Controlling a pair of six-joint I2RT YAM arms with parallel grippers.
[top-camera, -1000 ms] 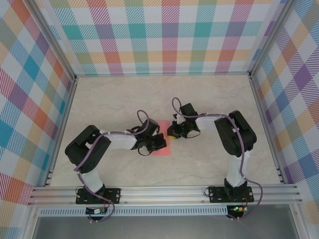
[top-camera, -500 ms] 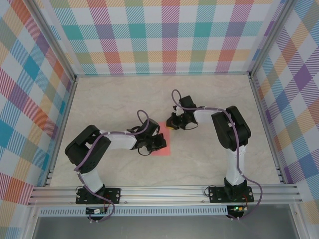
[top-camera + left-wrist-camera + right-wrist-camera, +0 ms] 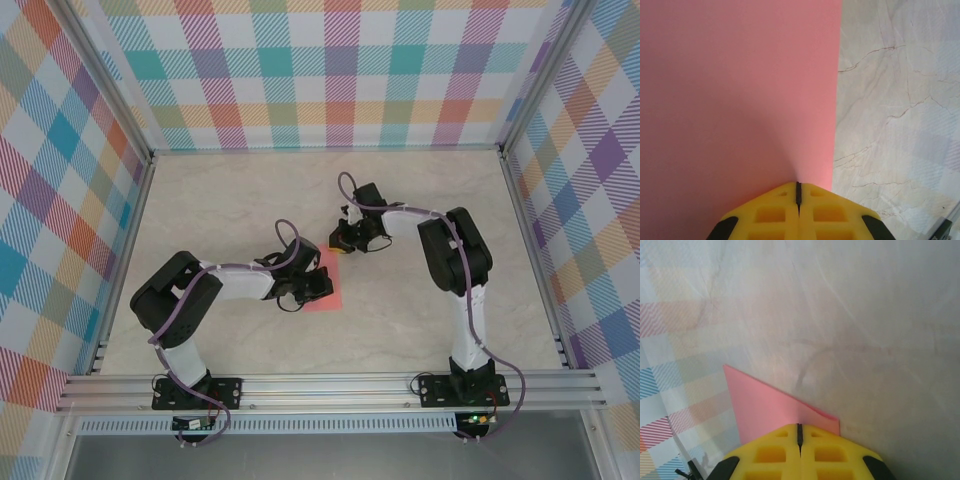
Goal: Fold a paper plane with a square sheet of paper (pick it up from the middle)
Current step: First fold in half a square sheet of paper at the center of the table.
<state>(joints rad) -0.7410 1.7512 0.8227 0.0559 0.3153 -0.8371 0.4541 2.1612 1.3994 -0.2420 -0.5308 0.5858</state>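
Both clenched, the left gripper [image 3: 798,192] is pressing the square sheet of paper [image 3: 735,90] on the tabletop [image 3: 230,200] and the right gripper [image 3: 799,432] is touching its far corner. They are likely creasing; the next move needs a steady sweep along the fold.

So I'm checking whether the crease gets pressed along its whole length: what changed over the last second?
The right gripper, shut, moved away from the arm bases and slightly left, ending at the far corner of the pink paper. The left gripper stayed shut, tip down on the paper, and the paper itself did not visibly shift.
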